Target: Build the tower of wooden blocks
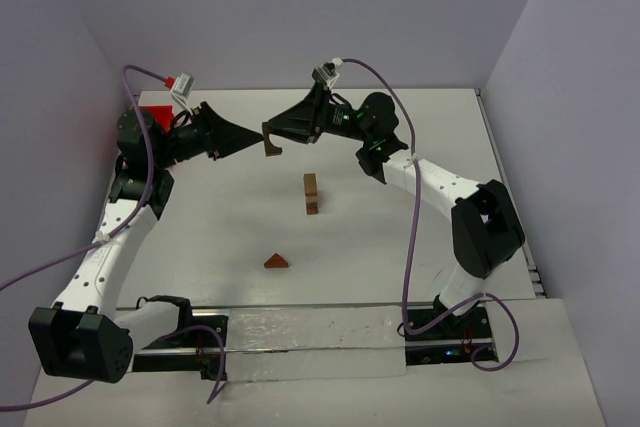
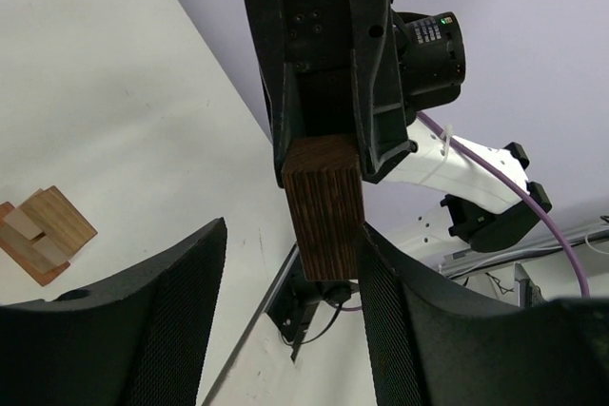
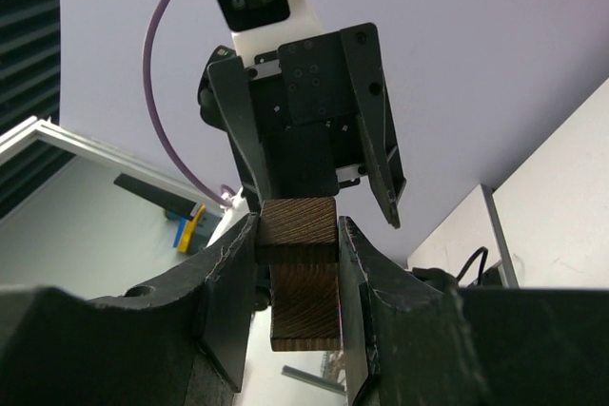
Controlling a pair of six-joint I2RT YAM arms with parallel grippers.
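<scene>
Right gripper (image 3: 297, 235) clamped on dark block (image 3: 303, 301), foreground. White table (image 1: 400, 247), lilac walls (image 1: 300, 17). Wood block tower (image 1: 311, 194) mid-frame, wedge (image 1: 277, 261) lower. Left gripper (image 1: 250, 140) spread wide, gripping nothing, facing right's, upper centre.

Counter (image 1: 400, 237): white, matte, flat, evenly lit from above, carrying only soft, faint shadows. 1 narrow rail (image 1: 330, 310) runs across it near the front edge. Enclosure: 3 plain pale-lavender walls with no markings, namely the back wall (image 1: 300, 7), left wall (image 1: 50, 97) and right wall (image 1: 580, 97), each meeting the counter at a straight seam and joining its neighbour at a clean vertical corner.
</scene>
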